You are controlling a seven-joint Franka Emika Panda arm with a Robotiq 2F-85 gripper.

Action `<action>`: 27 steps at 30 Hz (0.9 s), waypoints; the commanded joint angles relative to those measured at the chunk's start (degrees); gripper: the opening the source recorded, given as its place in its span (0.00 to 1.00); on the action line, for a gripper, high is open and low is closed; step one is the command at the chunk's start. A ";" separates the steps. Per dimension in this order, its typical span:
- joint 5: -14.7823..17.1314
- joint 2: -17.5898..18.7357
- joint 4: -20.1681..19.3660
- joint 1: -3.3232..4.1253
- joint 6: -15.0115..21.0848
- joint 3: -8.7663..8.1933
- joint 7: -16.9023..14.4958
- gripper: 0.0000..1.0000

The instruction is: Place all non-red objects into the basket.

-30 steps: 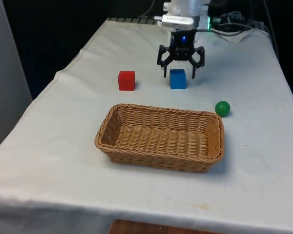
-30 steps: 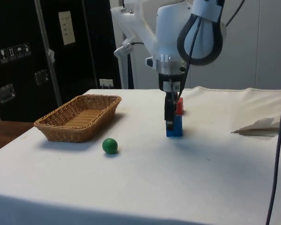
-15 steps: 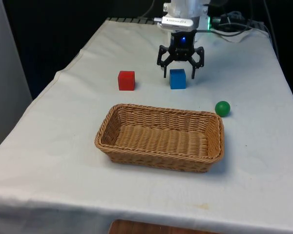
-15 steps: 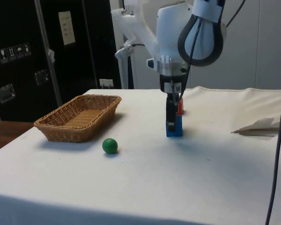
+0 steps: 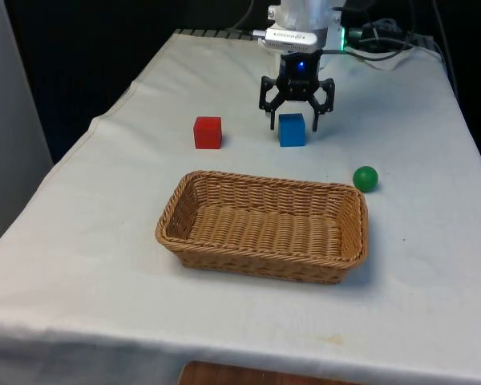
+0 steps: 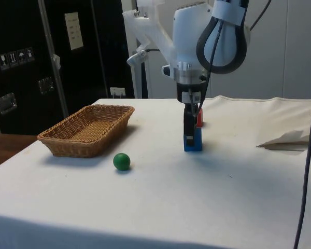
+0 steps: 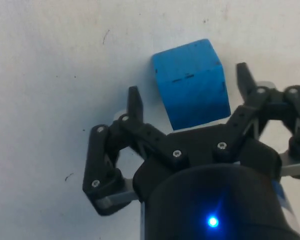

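A blue cube (image 5: 291,129) rests on the white cloth beyond the basket (image 5: 170,216). My gripper (image 5: 296,123) is down over it, open, with one finger on each side of the cube and a gap at both. From the wrist the blue cube (image 7: 191,82) lies between the two spread fingertips (image 7: 135,101). A green ball (image 5: 365,178) lies off the basket's far corner at the front view's right. A red cube (image 5: 208,132) stands to the front view's left of the blue one. In the side view my gripper (image 6: 188,139) covers part of the blue cube (image 6: 196,141).
The wicker basket (image 6: 57,144) has nothing in it. The green ball (image 6: 122,161) sits a short way from its end wall. The red cube (image 6: 199,118) shows just behind the gripper. Cables run along the table's far end.
The gripper has crept a little over the blue cube, staying low and open. The cubes, ball and basket have not moved.
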 commanded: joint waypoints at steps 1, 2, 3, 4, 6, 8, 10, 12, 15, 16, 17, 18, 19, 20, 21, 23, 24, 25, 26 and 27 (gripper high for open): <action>0.00 0.00 0.00 0.00 0.00 0.00 0.00 0.69; 0.06 0.00 -0.06 -0.06 0.06 0.00 0.00 0.69; 0.06 0.00 -0.06 -0.06 0.06 0.00 0.00 0.58; 0.06 0.00 -0.06 0.00 0.06 0.00 0.00 0.46; 0.00 0.00 0.00 0.00 0.06 0.00 0.00 0.14; 0.00 -0.06 -0.06 -0.06 0.00 0.00 0.00 0.01; 0.00 0.00 0.00 -0.06 0.00 0.00 0.00 0.01; 0.00 -0.06 0.00 0.00 0.00 0.00 0.00 0.02; 0.00 0.00 0.00 0.00 0.00 0.00 0.00 0.02; 0.00 0.00 0.00 0.00 0.00 0.00 0.00 0.02; -0.23 -0.17 0.11 0.11 -0.23 -0.29 0.23 0.02; -0.34 -0.23 0.17 0.17 -0.29 -0.40 0.40 0.02; -0.40 -0.34 0.23 0.23 -0.40 -0.52 0.52 0.02; 0.00 -0.17 0.23 0.00 0.00 0.00 0.11 0.02; -0.52 -0.46 0.57 0.29 -0.69 -0.57 0.63 0.02; -0.63 -1.03 1.55 0.34 -1.55 -0.57 0.92 0.02; -0.69 -1.43 1.83 0.40 -1.95 -0.57 1.09 0.02; -0.74 -1.78 2.06 0.46 -2.35 -0.57 1.26 0.02; -0.86 -2.12 2.29 0.46 -2.81 -0.57 1.43 0.02; -0.97 -2.58 2.46 0.46 -3.27 -0.52 1.60 0.02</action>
